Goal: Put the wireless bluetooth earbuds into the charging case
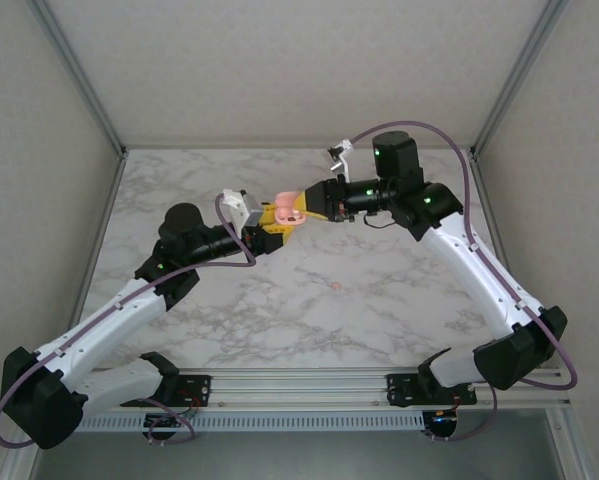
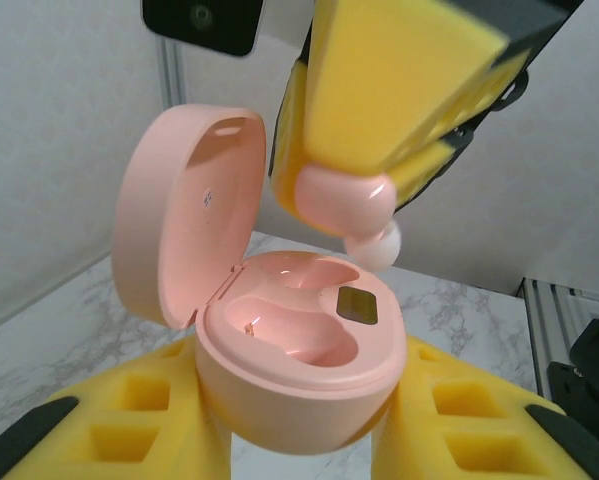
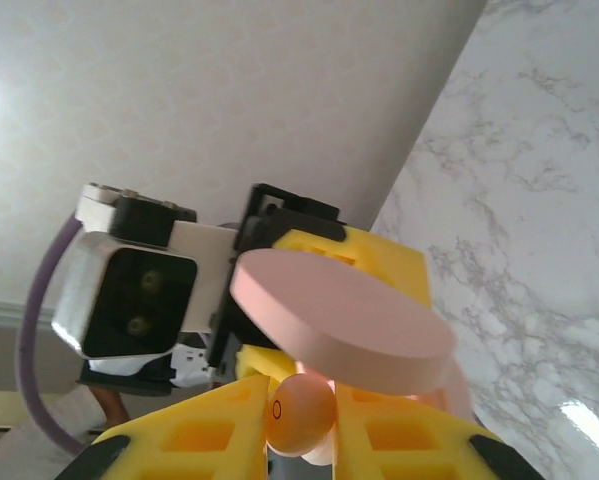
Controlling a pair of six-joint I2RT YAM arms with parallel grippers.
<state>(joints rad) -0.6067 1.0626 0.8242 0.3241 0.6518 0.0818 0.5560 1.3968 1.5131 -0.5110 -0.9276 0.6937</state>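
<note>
- Nearest, toward the middle of the counter (image 1: 379, 320): a small peach speck (image 1: 334, 287), too small to name with certainty.
- Farther in, aloft over the counter toward its far edge: left pincer (image 2: 299, 445) closed snugly on the charging case (image 2: 299, 375) from both sides, yellow pads against the lower shell.
- Held roughly level, lid (image 2: 179, 200) standing open at the left of the left wrist view; moulded wells (image 2: 289, 320) facing up, no bud seated in either as far as can be seen.
- Just above the case, toward its far right rim: right pincer (image 2: 379, 120) pinched on a peach-pink earbud (image 2: 344, 200), white tip (image 2: 377, 243) pointing down and slightly right.
- Seemingly clear of the shell, hanging just over the right-hand well beside the dark rectangular patch (image 2: 357, 303).
- Probably calls for a short, straight descent by the right arm, bud's long axis near upright, tip lined up with that well; left arm merely bracing.
</note>
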